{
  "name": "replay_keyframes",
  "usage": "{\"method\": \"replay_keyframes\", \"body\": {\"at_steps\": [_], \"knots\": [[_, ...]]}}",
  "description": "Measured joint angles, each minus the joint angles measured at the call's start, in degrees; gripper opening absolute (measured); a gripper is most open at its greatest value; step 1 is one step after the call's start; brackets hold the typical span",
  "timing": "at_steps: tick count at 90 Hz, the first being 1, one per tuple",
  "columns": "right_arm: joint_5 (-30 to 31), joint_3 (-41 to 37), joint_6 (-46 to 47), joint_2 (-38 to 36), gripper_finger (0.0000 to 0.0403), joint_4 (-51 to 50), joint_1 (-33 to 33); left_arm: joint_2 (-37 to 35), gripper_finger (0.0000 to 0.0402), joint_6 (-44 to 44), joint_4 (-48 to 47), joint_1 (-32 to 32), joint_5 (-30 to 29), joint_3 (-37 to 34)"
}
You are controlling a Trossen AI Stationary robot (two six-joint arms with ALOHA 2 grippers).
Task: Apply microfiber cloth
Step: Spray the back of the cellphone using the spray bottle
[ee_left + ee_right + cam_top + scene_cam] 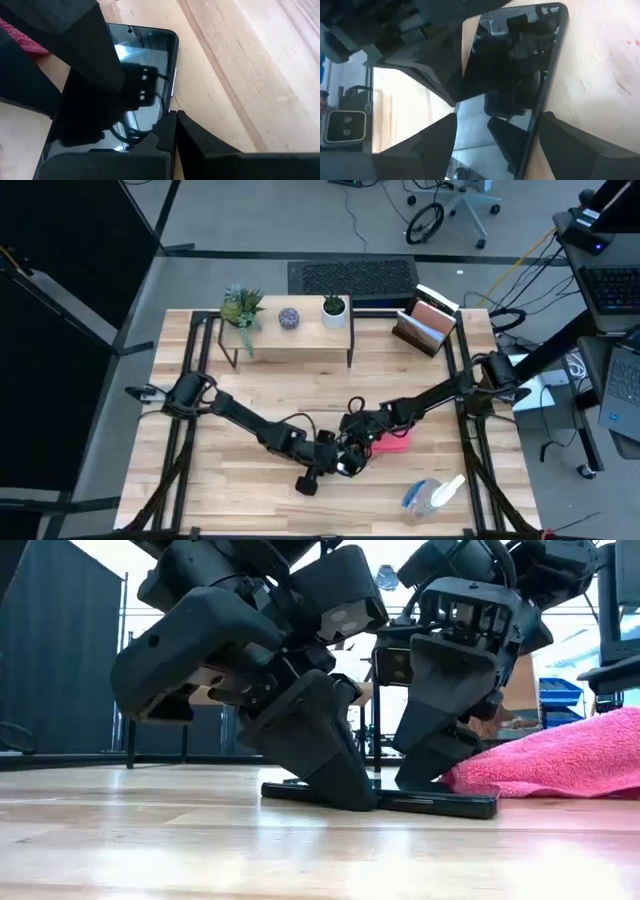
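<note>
Both grippers down on the black smartphone (400,800), with the pink microfiber cloth (560,762) beside it.

We see the left gripper (340,785) and the right gripper (435,765) both touching the phone, which lies flat on the wooden table (150,840). Our right gripper's fingers (580,150) stand apart, straddling the phone's width; whether the left gripper's fingers are apart or together we cannot tell. The cloth lies crumpled on the table, its edge touching the phone's end next to the right gripper, held by neither.

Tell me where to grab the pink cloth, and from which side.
Pinch the raised fold of the pink cloth from straight above. It lies bunched on the table beside the phone, so its humped top gives fingers something to bite, unlike its flat edges.
</note>
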Motion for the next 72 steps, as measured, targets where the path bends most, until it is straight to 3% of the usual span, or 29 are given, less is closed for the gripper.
{"method": "replay_keyframes", "body": {"at_steps": [16, 54, 72], "knots": [[1.5, 0.6, -0.9, -0.8, 0.0251, -4.5, -2.1, 0.0, 0.0, 0.0, 0.0, 0.0, -1.1, 0.0], [-6.5, 0.5, -0.8, -4.3, 0.0251, -9.6, -11.9, 0.0, 0.0, -0.1, 0.0, 0.1, -3.0, -0.1], [-9.8, 0.5, -1.8, -2.2, 0.0251, -12.9, -12.8, 0.0, 0.0, -0.1, 0.0, 0.1, -2.9, -0.1]]}}
